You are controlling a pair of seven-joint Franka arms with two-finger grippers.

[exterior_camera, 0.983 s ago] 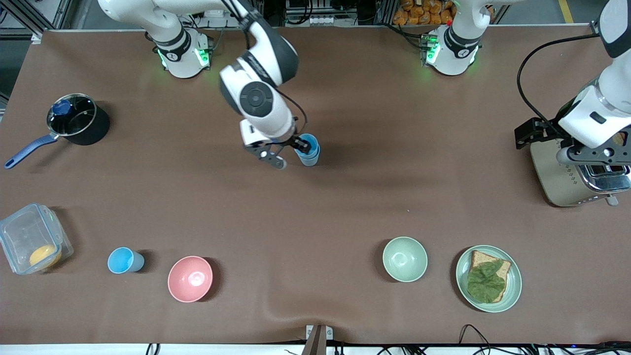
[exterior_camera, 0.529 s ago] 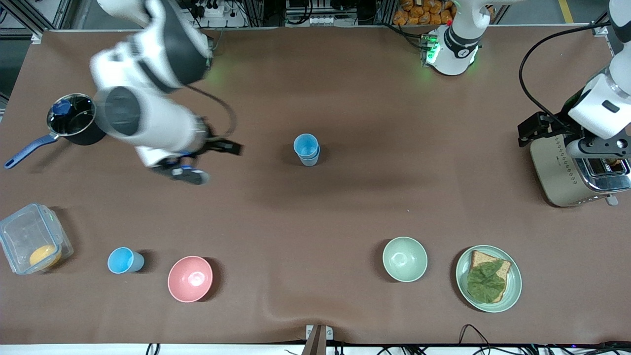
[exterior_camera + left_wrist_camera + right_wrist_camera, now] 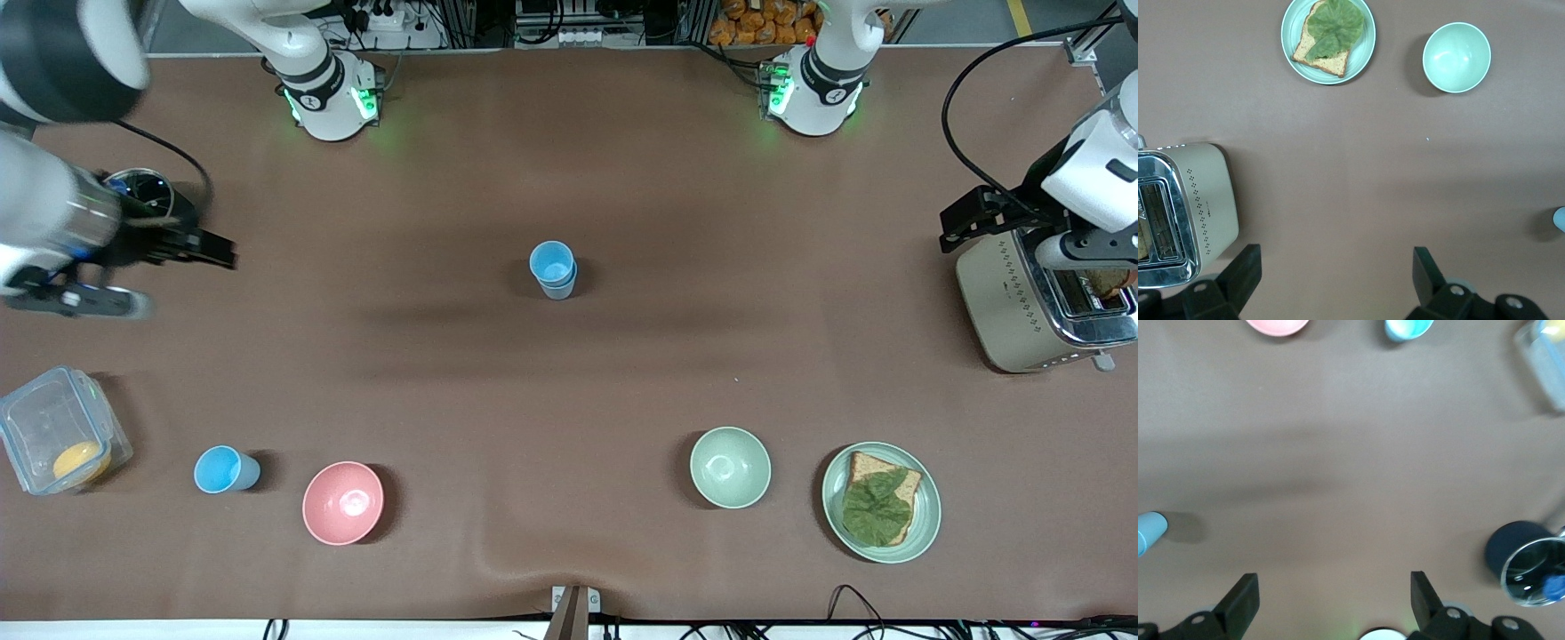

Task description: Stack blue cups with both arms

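Two blue cups stand stacked in the middle of the table; the stack also shows in the right wrist view. A third blue cup stands alone near the front edge, between the clear box and the pink bowl, and shows in the right wrist view. My right gripper is open and empty, up in the air beside the dark pot; its fingers stand wide apart. My left gripper is open and empty over the toaster's edge, with its fingers wide apart.
A dark pot with a blue handle stands at the right arm's end. A clear box and a pink bowl lie near the front edge. A green bowl, a plate with bread and a toaster are at the left arm's end.
My right gripper let go of the stacked cups and swung away fast to the pot at the right arm's end. The left gripper drifted slightly over the toaster.
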